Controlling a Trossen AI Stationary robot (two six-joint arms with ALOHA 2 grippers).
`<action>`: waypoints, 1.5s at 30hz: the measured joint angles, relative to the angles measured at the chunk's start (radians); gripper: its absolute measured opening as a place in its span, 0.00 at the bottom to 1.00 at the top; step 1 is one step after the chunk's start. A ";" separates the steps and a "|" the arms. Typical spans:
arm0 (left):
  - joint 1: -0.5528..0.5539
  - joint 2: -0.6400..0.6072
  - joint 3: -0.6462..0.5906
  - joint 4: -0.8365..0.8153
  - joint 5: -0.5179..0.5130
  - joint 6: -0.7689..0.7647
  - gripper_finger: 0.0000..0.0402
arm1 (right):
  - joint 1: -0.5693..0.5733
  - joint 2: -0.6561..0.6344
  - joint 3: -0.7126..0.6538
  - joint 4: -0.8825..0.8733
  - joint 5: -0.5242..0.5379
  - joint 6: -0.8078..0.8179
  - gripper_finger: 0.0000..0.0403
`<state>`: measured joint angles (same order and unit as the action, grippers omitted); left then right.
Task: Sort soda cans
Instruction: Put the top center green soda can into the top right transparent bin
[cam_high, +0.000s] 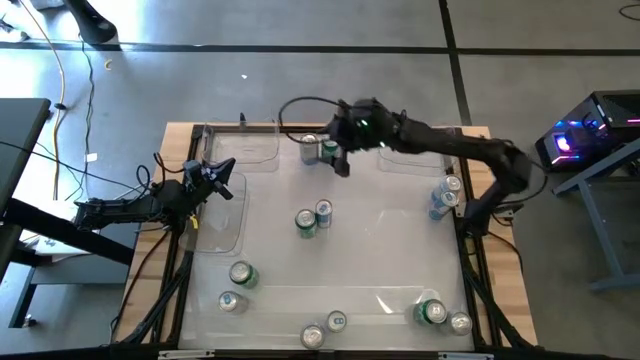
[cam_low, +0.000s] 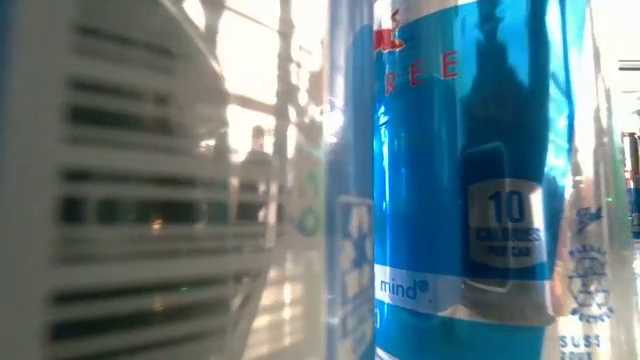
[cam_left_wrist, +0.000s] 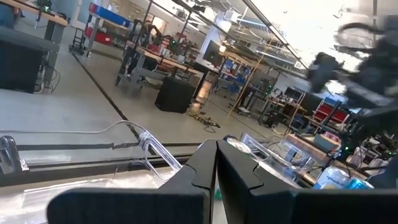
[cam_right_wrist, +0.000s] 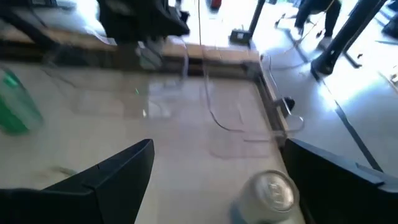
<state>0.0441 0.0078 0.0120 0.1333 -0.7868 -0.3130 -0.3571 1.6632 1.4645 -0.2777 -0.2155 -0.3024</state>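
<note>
Pale table top (cam_high: 370, 240) framed in wood, ringed by grey concrete floor (cam_high: 300, 70) with dark seams.

Soda cans scattered:
- 2 at the far edge (cam_high: 318, 150), just beside the right gripper (cam_high: 341, 160)
- 2 touching mid-table (cam_high: 314, 219)
- 2 at the right edge (cam_high: 446, 196)
- the rest along the near edge, among them a green one (cam_high: 432, 312)

Clear plastic trays (cam_high: 240, 150) lie at the far left corner.

Right gripper: jaws wide apart, nothing between them; a silver can top (cam_right_wrist: 270, 191) sits close below its wrist camera.

Left gripper (cam_high: 222, 180): parked over the left edge, fingers (cam_left_wrist: 205, 171) pressed together, empty.

Low camera is blocked by a blue can (cam_low: 470, 180) right at the lens.

Beyond the table: open workshop with benches and racks (cam_left_wrist: 155, 56), cables on the floor.
</note>
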 joint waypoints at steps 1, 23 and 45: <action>0.000 0.000 0.000 -0.001 0.000 0.000 0.02 | -0.017 0.036 0.039 -0.023 -0.017 -0.020 0.89; 0.000 0.000 0.000 -0.001 0.000 -0.026 0.02 | -0.156 0.594 0.669 -0.448 -0.159 -0.143 0.89; 0.000 0.000 0.000 -0.008 0.027 -0.026 0.02 | -0.153 0.599 0.670 -0.502 -0.082 -0.092 0.89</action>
<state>0.0444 0.0082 0.0120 0.1253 -0.7601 -0.3389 -0.5106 2.2620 2.1346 -0.7800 -0.2970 -0.3949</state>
